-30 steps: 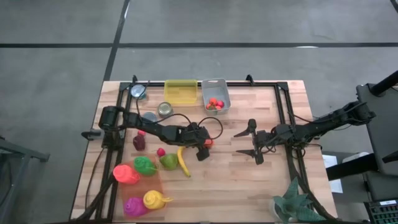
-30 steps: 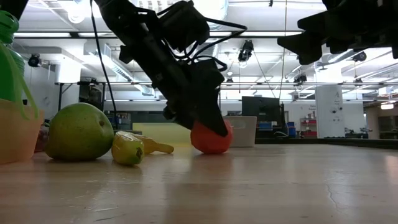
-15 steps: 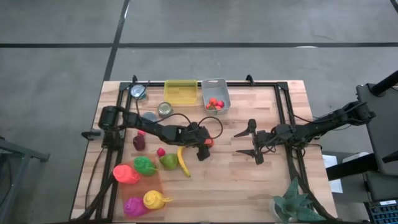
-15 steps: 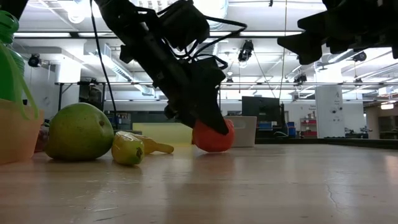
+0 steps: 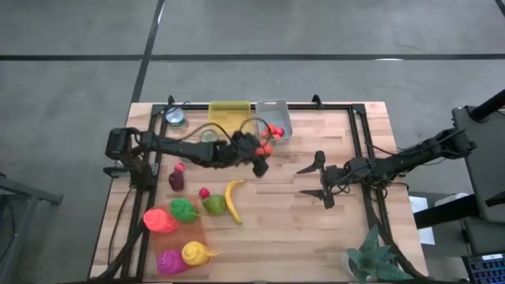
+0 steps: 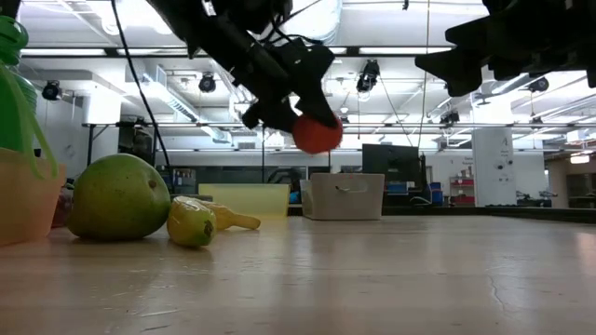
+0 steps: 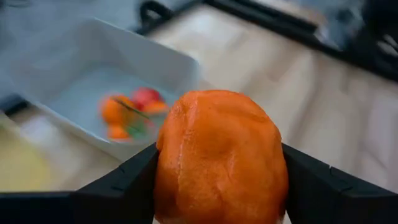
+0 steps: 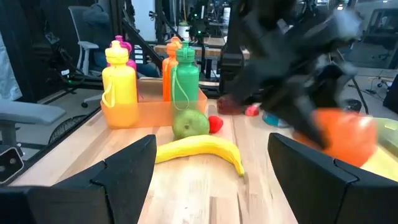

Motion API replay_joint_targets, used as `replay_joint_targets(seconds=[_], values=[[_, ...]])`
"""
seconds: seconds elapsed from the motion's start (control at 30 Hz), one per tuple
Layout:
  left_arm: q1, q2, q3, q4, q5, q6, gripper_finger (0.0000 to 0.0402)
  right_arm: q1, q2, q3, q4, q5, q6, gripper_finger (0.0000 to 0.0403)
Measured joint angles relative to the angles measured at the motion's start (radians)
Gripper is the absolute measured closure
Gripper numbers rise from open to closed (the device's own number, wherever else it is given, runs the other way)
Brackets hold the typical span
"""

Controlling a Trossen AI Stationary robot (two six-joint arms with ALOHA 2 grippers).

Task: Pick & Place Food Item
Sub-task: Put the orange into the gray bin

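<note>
Crowding the tabletop's (image 5: pixel 316 229) left edge: banana (image 5: pixel 232 201), pear (image 5: pixel 214 205), coloured bottles (image 5: pixel 183 210). Far edge: yellow tray (image 5: pixel 229 116), grey bin (image 5: pixel 274 121) with small fruit. Left pincer (image 5: pixel 263 152), raised just beside the bin, clenched on an orange fruit (image 7: pixel 221 158) clear of the surface. Right pincer (image 5: pixel 318 181), near the right edge, fingers spread wide, gripping nothing.

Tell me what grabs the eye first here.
The left gripper holds an orange fruit in the air, close to the grey bin at the table's far edge. Bright bottles, a pear and a banana cluster on the left; the right gripper waits open on the right.
</note>
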Motion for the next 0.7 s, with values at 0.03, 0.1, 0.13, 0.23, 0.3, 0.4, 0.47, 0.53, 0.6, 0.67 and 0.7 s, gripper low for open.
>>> replay_joint_targets(seconds=[0.03,0.1,0.13,0.23,0.3,0.4,0.47,0.53,0.6,0.67,0.7], values=[[0.017,-0.008,0.000,0.017,-0.011,-0.001,0.0139,0.000,0.000,0.000,0.000,0.000,0.000,0.0097],[0.055,-0.019,0.000,0.051,-0.021,0.005,0.0138,0.000,0.000,0.000,0.000,0.000,0.000,0.0097],[0.077,-0.022,0.000,0.071,-0.023,0.010,0.0138,0.000,0.000,0.000,0.001,0.000,0.000,0.0097],[0.139,-0.018,0.019,0.088,-0.012,0.015,0.0138,0.000,0.000,0.000,0.001,0.000,0.000,0.0097],[0.184,-0.006,0.044,0.092,0.004,0.017,0.0138,0.000,0.000,0.000,0.000,0.000,0.000,0.0097],[0.242,0.017,0.085,0.083,0.028,0.023,0.0138,0.000,0.000,0.000,0.001,0.000,0.000,0.0097],[0.274,0.032,0.111,0.078,0.041,0.037,0.0138,0.000,0.000,0.000,0.000,0.000,0.000,0.0097],[0.304,0.048,0.145,0.082,0.052,0.041,0.0137,0.000,-0.001,0.000,-0.003,0.000,0.000,0.0097],[0.328,0.068,0.174,0.075,0.068,0.041,0.0137,0.000,-0.001,0.000,-0.003,0.000,0.000,0.0097],[0.352,0.089,0.204,0.066,0.096,0.044,0.0137,0.000,-0.001,0.000,-0.005,0.000,0.000,0.0097],[0.362,0.102,0.221,0.056,0.112,0.048,0.0137,0.000,-0.001,0.000,-0.005,0.000,0.000,0.0097]])
